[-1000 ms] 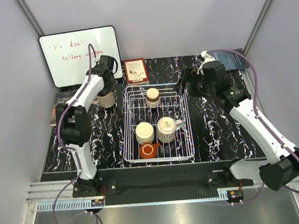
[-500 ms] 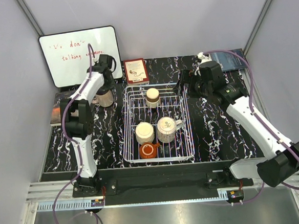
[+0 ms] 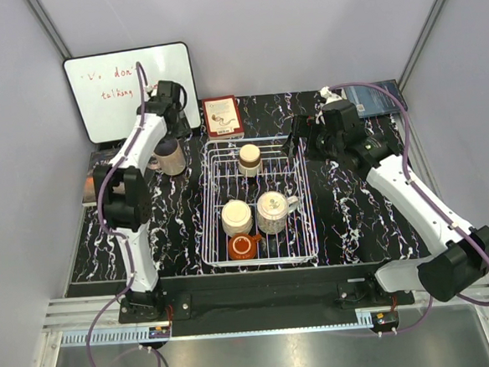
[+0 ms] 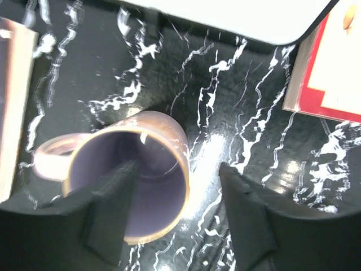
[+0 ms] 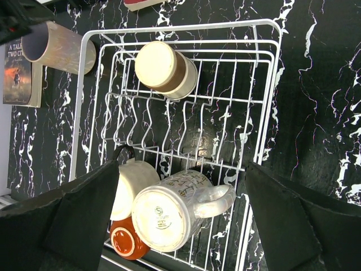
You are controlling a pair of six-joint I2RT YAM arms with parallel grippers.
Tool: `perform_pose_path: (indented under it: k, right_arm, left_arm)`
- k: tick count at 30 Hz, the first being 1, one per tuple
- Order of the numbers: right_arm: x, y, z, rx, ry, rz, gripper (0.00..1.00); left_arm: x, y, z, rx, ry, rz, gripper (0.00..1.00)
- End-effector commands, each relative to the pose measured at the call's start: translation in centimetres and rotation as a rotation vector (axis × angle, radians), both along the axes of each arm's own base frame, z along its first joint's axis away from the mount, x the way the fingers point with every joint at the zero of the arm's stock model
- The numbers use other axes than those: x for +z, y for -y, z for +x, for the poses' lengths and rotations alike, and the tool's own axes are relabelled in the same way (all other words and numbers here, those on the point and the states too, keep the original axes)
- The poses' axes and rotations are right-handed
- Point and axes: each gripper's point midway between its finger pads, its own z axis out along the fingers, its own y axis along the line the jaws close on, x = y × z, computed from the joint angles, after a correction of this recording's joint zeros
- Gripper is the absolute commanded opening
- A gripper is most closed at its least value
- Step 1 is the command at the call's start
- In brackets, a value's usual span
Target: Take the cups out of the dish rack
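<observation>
The white wire dish rack [image 3: 254, 140] sits mid-table. In it lie a cream cup with a brown rim [image 3: 249, 160], a cream cup [image 3: 237, 218], a speckled cup [image 3: 273, 212] and an orange-red cup [image 3: 243, 247]. A pale pink cup [image 3: 172, 157] stands upright on the table, left of the rack. My left gripper [image 4: 177, 169] is open over it, one finger above its mouth and one outside its wall [image 4: 163, 127], neither pressing. My right gripper [image 5: 186, 192] hangs open above the rack's far right corner.
A whiteboard [image 3: 129, 89] leans at the back left, and a red book [image 3: 223, 116] lies just behind the rack. A dark book [image 3: 93, 173] lies at the left table edge, close to the pink cup. A blue book [image 3: 379, 98] lies back right.
My left gripper went from shut to open, letting go of the pink cup on the table. The right arm has swung slightly left, toward the rack.
</observation>
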Motion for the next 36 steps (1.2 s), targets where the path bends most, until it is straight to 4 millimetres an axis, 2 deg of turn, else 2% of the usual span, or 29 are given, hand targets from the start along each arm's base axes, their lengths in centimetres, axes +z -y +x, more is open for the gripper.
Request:
perform_pose_path:
  k: [1, 2, 3, 4, 5, 6, 7, 8, 9, 10, 11, 12, 14, 15, 16, 17, 19, 22, 26, 27, 29, 31, 34, 36]
  right_arm:
    - [1.6, 0.0, 0.7, -0.016, 0.045, 0.000, 1.00]
    - [1.3, 0.2, 0.5, -0.013, 0.035, -0.012, 1.00]
    - [1.1, 0.2, 0.5, -0.011, 0.026, -0.017, 1.00]
    - [0.8, 0.1, 0.6, -0.009, 0.012, -0.026, 1.00]
    - [0.0, 0.7, 0.6, -0.031, -0.016, -0.061, 1.00]
    - [-0.1, 0.9, 0.7, -0.045, -0.028, -0.078, 1.00]
    - [-1.8, 1.1, 0.2, -0.045, -0.086, -0.130, 1.00]
    - [-2.4, 2.2, 0.4, -0.090, -0.087, -0.198, 1.00]
    - [-3.1, 2.4, 0.2, -0.097, -0.091, -0.256, 1.00]
    - [-4.0, 2.2, -0.5, -0.069, -0.095, -0.341, 1.00]
    - [-4.2, 3.5, -0.4, -0.122, -0.063, -0.440, 1.00]
    - [-4.7, 4.0, -0.6, -0.134, -0.050, -0.503, 1.00]
    - [-3.9, 4.6, -1.0, -0.184, 0.003, -0.569, 1.00]
    - [-3.3, 4.5, -1.4, -0.186, 0.013, -0.535, 1.00]
    - [-2.8, 4.0, -1.7, -0.181, 0.010, -0.484, 1.00]
    - [-2.7, 2.5, -2.4, -0.121, -0.008, -0.410, 1.00]
    - [-1.4, 1.2, -3.5, -0.079, 0.003, -0.293, 1.00]
    - [-0.9, 0.7, -4.7, -0.072, 0.009, -0.209, 1.00]
    - [-1.9, -0.6, -6.6, -0.042, -0.036, -0.215, 1.00]
    - [-2.8, -2.1, -8.0, 0.004, -0.061, -0.241, 1.00]
    - [-3.3, -2.9, -8.8, 0.010, -0.057, -0.275, 1.00]
    - [-4.3, -4.8, -10.2, 0.049, -0.079, -0.276, 1.00]
    - [-5.7, -6.1, -11.0, 0.072, -0.108, -0.290, 1.00]
    - [-6.2, -6.3, -11.1, 0.070, -0.119, -0.298, 1.00]
  left_arm:
    - [10.7, -1.2, -0.2, 0.066, 0.236, 0.002, 0.72]
    - [11.5, -1.2, -0.7, 0.069, 0.249, -0.005, 0.75]
    - [13.4, -1.3, -1.4, 0.076, 0.289, -0.016, 0.77]
    - [14.5, -1.0, -2.0, 0.071, 0.311, -0.019, 0.83]
    - [15.0, -1.0, -2.6, 0.071, 0.320, -0.016, 0.97]
    - [16.8, -0.5, -3.8, 0.050, 0.355, -0.016, 0.99]
    - [17.5, -0.3, -4.3, 0.038, 0.368, 0.000, 0.99]
    - [17.9, -0.4, -4.9, 0.042, 0.374, 0.046, 0.99]
    - [19.3, 1.1, -6.3, -0.010, 0.402, 0.074, 0.99]
    - [19.8, 1.7, -7.0, -0.024, 0.412, 0.099, 0.99]
    - [19.6, 1.8, -7.9, -0.019, 0.411, 0.145, 0.99]
    - [19.7, 4.0, -9.0, -0.075, 0.418, 0.156, 0.99]
    - [19.7, 4.8, -11.2, -0.097, 0.413, 0.207, 0.99]
    - [19.5, 6.4, -12.3, -0.119, 0.413, 0.192, 0.99]
    - [18.9, 6.3, -13.8, -0.123, 0.385, 0.200, 0.99]
    - [18.6, 6.5, -14.6, -0.120, 0.379, 0.186, 0.99]
    - [17.6, 6.7, -16.8, -0.103, 0.370, 0.106, 0.99]
    - [16.8, 7.0, -19.6, -0.131, 0.377, 0.001, 0.99]
    - [15.7, 6.6, -21.6, -0.156, 0.364, -0.039, 0.99]
    - [15.2, 6.6, -22.0, -0.167, 0.351, -0.039, 0.99]
    - [14.6, 6.9, -22.9, -0.184, 0.330, -0.039, 0.99]
    - [13.7, 6.9, -23.6, -0.187, 0.309, -0.022, 0.99]
    - [13.3, 7.5, -24.5, -0.212, 0.305, -0.030, 0.99]
    - [13.2, 7.7, -25.0, -0.227, 0.307, -0.039, 0.99]
